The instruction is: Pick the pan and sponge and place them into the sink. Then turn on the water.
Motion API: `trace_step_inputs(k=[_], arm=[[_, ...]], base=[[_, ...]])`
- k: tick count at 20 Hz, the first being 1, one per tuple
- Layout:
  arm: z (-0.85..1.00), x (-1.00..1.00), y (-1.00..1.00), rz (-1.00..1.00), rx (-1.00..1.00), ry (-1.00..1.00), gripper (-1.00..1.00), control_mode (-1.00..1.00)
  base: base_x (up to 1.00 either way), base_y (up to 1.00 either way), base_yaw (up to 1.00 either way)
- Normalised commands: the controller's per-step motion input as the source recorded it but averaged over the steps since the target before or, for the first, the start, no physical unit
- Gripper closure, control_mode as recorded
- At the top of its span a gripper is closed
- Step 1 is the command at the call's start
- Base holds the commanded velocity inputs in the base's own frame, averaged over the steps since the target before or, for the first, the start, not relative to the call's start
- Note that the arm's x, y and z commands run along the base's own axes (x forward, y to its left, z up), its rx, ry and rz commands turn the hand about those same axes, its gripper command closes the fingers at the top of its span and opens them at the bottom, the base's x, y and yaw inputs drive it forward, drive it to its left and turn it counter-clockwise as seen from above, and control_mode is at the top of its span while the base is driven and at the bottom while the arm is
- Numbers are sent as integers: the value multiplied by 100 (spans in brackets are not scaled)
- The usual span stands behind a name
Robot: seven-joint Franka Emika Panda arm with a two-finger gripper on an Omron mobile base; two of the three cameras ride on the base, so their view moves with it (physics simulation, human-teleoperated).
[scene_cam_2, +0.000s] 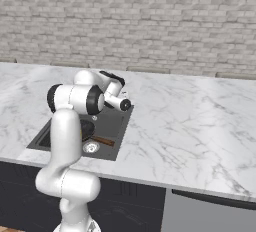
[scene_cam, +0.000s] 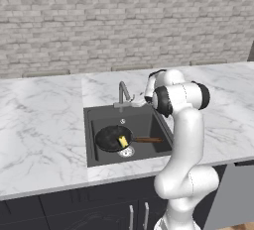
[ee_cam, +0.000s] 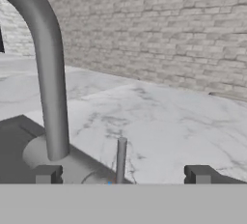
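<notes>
The black pan [scene_cam: 110,137] lies in the dark grey sink [scene_cam: 99,117], its wooden handle [scene_cam: 147,140] pointing right. On the pan's right side rests the yellow sponge [scene_cam: 122,141]. Behind the basin stands the grey faucet [scene_cam: 122,93]. My gripper [scene_cam: 138,101] hovers just right of the faucet's base. In the hand view the curved spout [ee_cam: 48,73] rises at left, and the thin lever [ee_cam: 120,159] stands between my fingertips [ee_cam: 47,174]. The gripper [ee_cam: 123,175] is open with nothing held. No water is running. From the right, my arm hides much of the sink [scene_cam_2: 112,126].
White marble counter [scene_cam: 39,135] spreads on both sides of the sink, wider to the right [scene_cam_2: 190,126]. A grey brick wall [scene_cam: 124,21] backs it. Dark cabinet doors [scene_cam: 99,209] run below the counter's front edge.
</notes>
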Motion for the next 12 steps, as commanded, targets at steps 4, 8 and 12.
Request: trace_step_inputs(k=[4, 8, 12], arm=[[-21, 54, 0, 0, 0, 0, -100, -100], [-14, 57, 0, 0, 0, 0, -100, -100], [-9, 56, 0, 0, 0, 0, -100, -100]], base=[[0, 0, 0], [0, 0, 0], [0, 0, 0]])
